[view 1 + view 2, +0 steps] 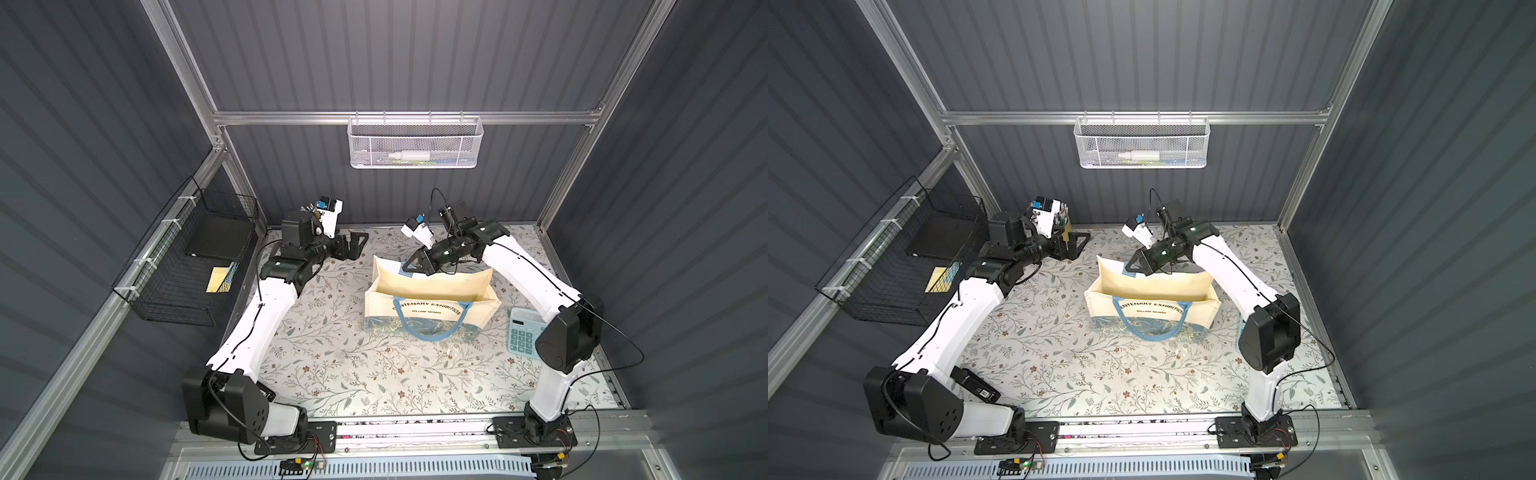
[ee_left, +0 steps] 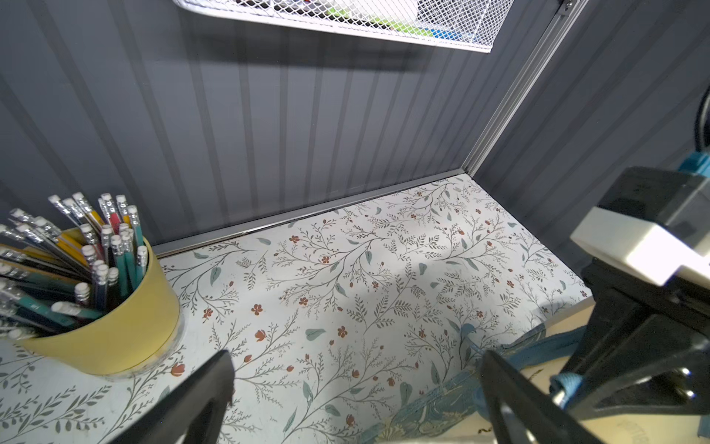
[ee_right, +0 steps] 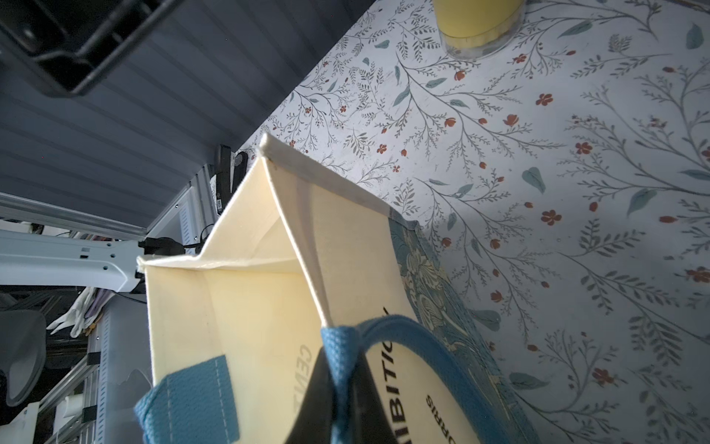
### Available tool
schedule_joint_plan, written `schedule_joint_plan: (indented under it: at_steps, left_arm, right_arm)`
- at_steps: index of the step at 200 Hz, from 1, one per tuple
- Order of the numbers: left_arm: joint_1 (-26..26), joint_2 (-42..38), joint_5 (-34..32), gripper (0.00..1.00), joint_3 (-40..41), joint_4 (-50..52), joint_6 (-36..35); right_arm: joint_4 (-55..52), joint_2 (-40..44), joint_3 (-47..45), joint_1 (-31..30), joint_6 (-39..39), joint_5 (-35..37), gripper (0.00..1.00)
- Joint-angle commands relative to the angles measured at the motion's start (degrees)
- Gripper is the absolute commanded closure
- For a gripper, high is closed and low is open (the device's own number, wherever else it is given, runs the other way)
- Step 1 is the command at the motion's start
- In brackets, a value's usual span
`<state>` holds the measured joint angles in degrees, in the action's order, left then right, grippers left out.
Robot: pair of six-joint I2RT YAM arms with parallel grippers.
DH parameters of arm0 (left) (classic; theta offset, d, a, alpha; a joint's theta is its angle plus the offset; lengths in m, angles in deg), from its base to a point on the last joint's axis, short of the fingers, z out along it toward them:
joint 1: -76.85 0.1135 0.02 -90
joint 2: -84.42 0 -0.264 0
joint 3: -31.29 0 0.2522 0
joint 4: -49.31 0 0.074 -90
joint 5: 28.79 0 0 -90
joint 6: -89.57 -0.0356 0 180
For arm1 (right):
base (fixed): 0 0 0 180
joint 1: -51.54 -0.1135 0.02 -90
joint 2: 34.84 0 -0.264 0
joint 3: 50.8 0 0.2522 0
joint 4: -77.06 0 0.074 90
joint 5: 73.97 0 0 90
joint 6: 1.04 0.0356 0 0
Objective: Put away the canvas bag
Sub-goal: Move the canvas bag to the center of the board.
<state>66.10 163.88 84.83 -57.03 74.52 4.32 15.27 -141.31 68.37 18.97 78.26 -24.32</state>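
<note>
Tote at mid-table, mouth open. The canvas bag [image 1: 436, 286] stands upright on the floral tabletop [image 1: 332, 365], its lettered face and blue-and-gold bottom band turned toward the arm bases. The near handle [image 1: 428, 328] hangs slack over that face.

The right gripper [image 1: 405, 270] is clenched on the far handle [image 3: 338, 346]. In the right wrist view the light-blue strap is pinched between two dark fingers [image 3: 319, 388], just above the far rim. That rim stands higher at the end nearer the left arm, and the side panel there folds inward along a crease.

The left gripper [image 2: 355, 355] is released, jaws spread wide and holding nothing. It hangs above the tabletop between the yellow pencil cup [image 2: 123, 330] and the bag, apart from both.

Bare surface runs between the bag's far side and the back wall, and a wider stretch lies in front of the bag. A light-blue calculator [image 1: 521, 332] lies just beside the bag's end on the right arm's side, partly hidden by that arm's elbow. A white mesh basket [image 1: 415, 141] hangs on the back wall, and a black wire basket [image 1: 187, 270] on the wall by the left arm.
</note>
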Motion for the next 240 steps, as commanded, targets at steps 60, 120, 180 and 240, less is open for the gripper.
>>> schedule_joint_plan:
  at_steps: [60, 120, 180, 240]
  left_arm:
    - [0.2, -2.6, -3.0, 0.00, 4.1, 1.3, -1.7]
    - [0.2, -4.3, -3.3, 0.00, 4.3, 2.2, 0.5]
    - [0.1, -15.9, 7.7, 0.00, 16.7, 0.9, 3.5]
    - [0.1, -35.1, 14.0, 0.00, 25.8, 3.9, 2.3]
  right_arm:
    - [-1.1, -2.2, 0.5, -3.0, -1.2, 7.6, 0.74]
    - [0.0, -2.4, 2.4, -2.9, -1.2, 10.1, 0.34]
    - [0.4, -3.8, 5.6, -2.7, -1.0, 9.4, 0.32]
    - [2.5, -5.7, 7.6, -3.0, 1.8, 5.7, 0.49]
